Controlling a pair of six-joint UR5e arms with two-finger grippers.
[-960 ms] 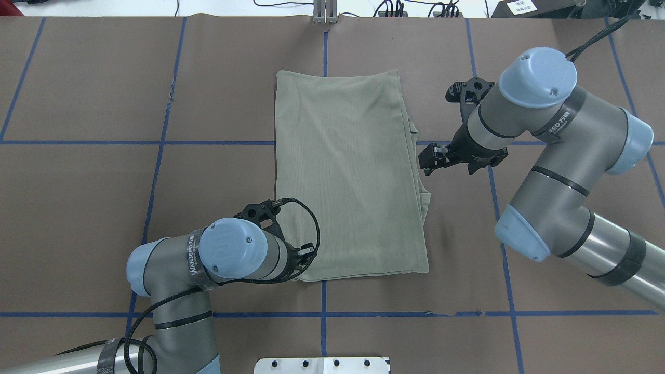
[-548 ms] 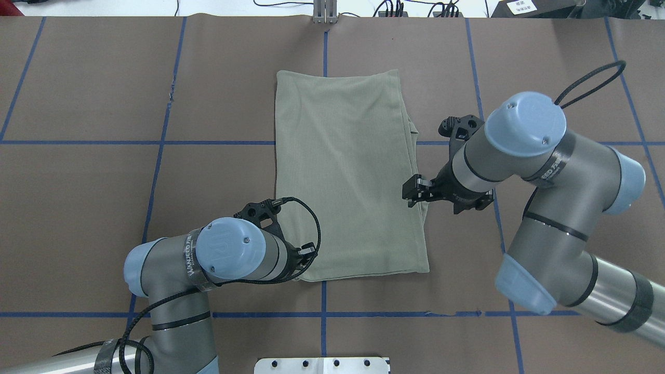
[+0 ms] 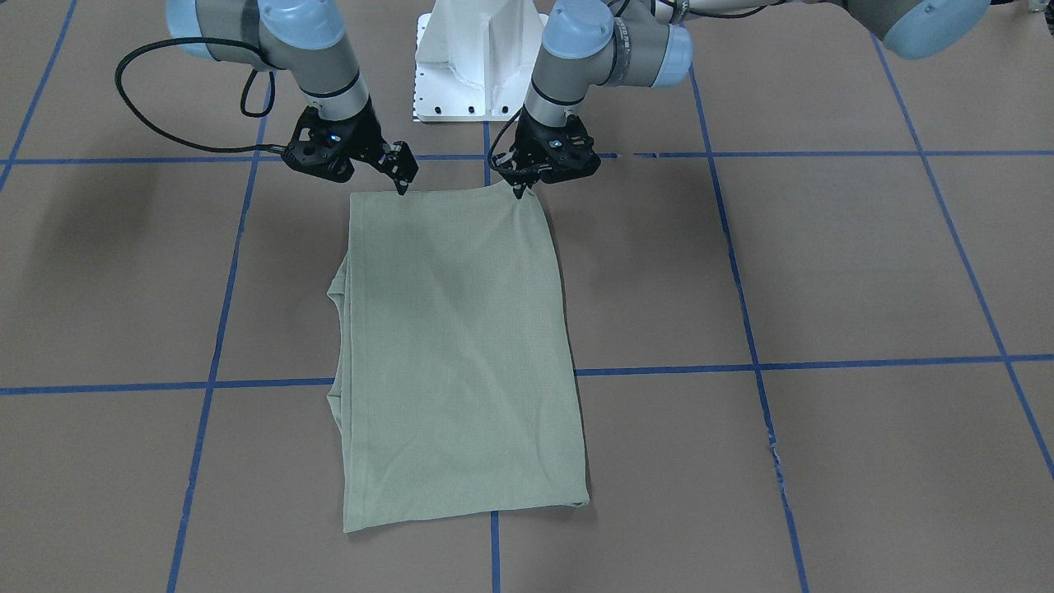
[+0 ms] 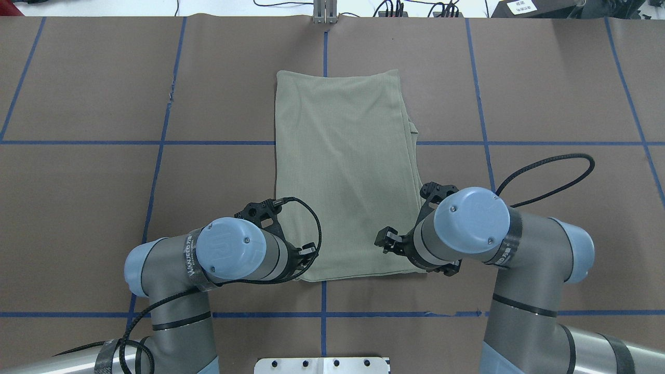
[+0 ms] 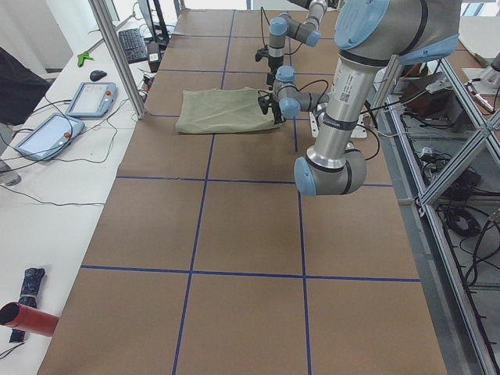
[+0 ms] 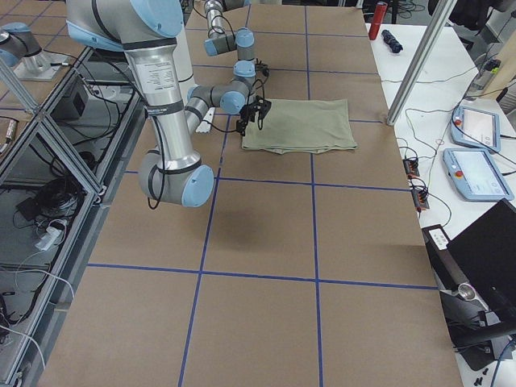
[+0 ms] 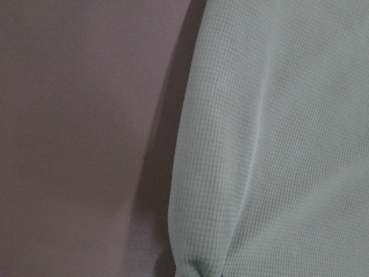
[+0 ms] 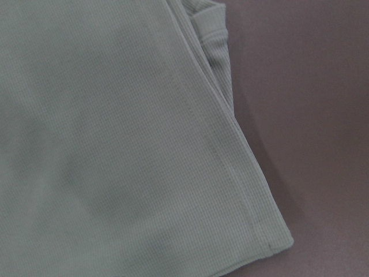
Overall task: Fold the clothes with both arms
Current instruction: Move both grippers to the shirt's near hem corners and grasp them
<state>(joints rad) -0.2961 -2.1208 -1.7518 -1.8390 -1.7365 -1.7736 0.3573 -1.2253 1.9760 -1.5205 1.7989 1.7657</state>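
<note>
At table centre, the shirt (image 4: 343, 171) lies flat on the brown table (image 4: 104, 208), folded into a long rectangle with its long axis running near to far. The left long edge is one clean fold. The right long edge shows stacked layers, with a bit of fabric poking out past the top layer.

Left gripper (image 3: 520, 188) is down on the shirt's near-left corner, fingers pinched together on the fabric. The left wrist view shows the cloth gathered into a small pucker at the bottom of the frame. In the front-facing view that corner peaks up slightly.

Right gripper (image 3: 403, 183) is at the near-right corner, tip still above the cloth. Its jaws are wide open. The right wrist view shows that corner lying flat on the table, stitched hem visible.

Both arms come in from the near side, flanking the white pedestal base (image 3: 478, 58).
</note>
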